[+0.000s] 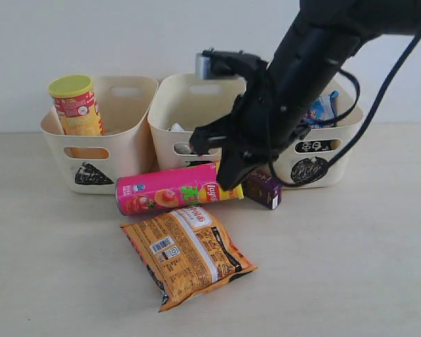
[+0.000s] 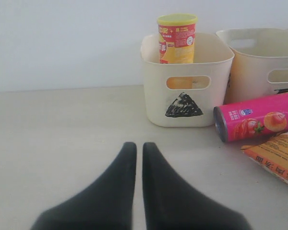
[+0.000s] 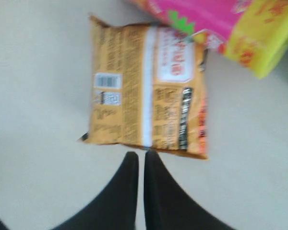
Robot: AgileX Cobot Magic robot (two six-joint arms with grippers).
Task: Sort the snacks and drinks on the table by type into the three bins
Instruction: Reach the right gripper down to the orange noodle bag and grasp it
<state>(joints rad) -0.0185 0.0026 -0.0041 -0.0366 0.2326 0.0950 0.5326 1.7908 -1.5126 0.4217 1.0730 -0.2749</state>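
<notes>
While the right pincer [image 3: 140, 154] hangs shut and empty, the orange bag [image 3: 149, 91] lies just beyond.

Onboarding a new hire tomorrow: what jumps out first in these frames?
The black right arm hangs before the middle bin, its gripper shut and empty by the pink chip tube lying on its side. An orange bag lies flat nearer the camera; a yellow tube stands upright in the triangle bin.

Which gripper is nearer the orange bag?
Right. The right gripper hangs close over the edge of the orange bag, by the pink tube; the left gripper is farther off, facing the triangle bin.
</notes>
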